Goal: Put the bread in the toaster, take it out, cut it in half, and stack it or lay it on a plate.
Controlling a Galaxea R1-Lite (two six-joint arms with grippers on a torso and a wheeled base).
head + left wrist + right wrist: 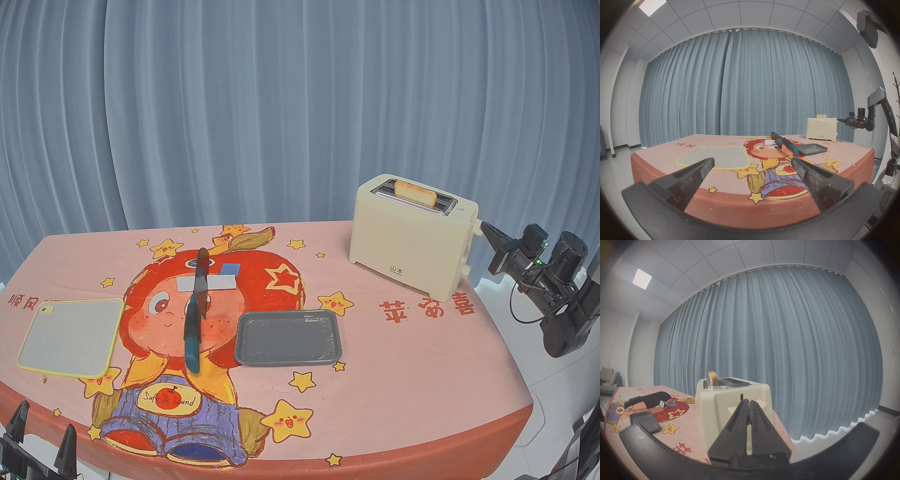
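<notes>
Blue curtains (250, 112) are hanging behind the table (406, 375) where bread (415, 192) is poking from the toaster (406, 250), and the right gripper (485, 228), clenched empty at the toaster's lever end, is risking shoving it askew, I reckon, while the left gripper (752, 161) is idling released, well away.

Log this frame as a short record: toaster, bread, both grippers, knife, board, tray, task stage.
toaster: far right of the table
bread: upright in a toaster slot, top sticking out
right gripper: shut, tip at the toaster's lever end
left gripper: open, off the table's near left edge
knife: between cutting board and tray, blade across a white block
stage: bread not yet cut
</notes>
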